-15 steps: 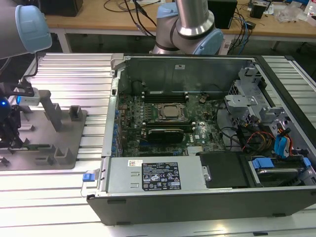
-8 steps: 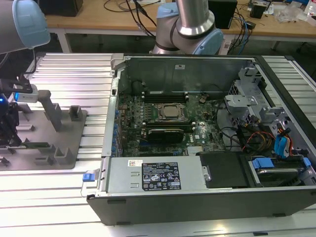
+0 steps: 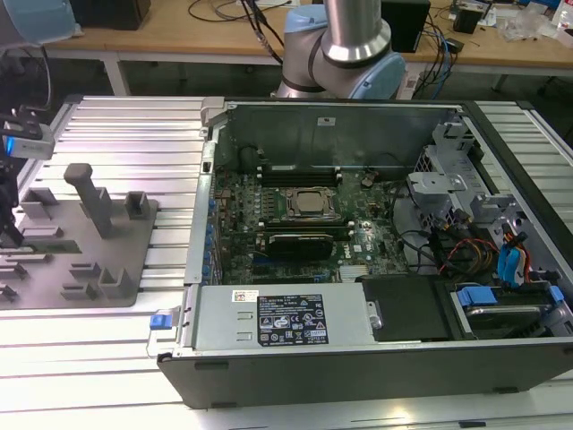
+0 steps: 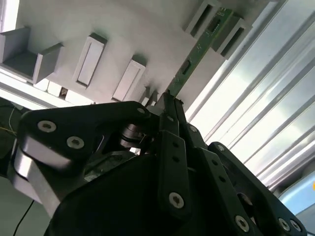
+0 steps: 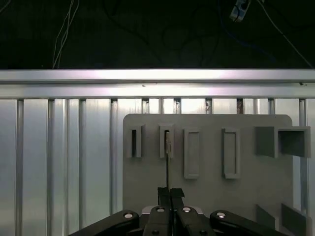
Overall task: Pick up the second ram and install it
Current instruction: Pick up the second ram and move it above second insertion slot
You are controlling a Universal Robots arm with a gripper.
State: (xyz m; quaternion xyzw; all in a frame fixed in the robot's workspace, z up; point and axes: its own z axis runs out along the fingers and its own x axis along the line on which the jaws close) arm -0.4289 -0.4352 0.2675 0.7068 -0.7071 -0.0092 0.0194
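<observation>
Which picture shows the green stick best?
The second wrist view: the second ram shows its green face, from grey tray to gripper. The first wrist view gives its thin edge. In the exterior view, too small to tell.

Wooden workbench [image 3: 161, 40] — tangled cables [image 3: 258, 31], ribbed aluminium tabletop [image 3: 134, 134]

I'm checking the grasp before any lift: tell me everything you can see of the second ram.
The second ram is a thin, narrow green circuit-board stick with small dark parts on its face. It stands on its long edge over the grey tray, so the first wrist view shows it as a fine straight line. Its far end is over a raised block of that tray. Its middle lies between the fingertips of the gripper, which is shut on it.
</observation>
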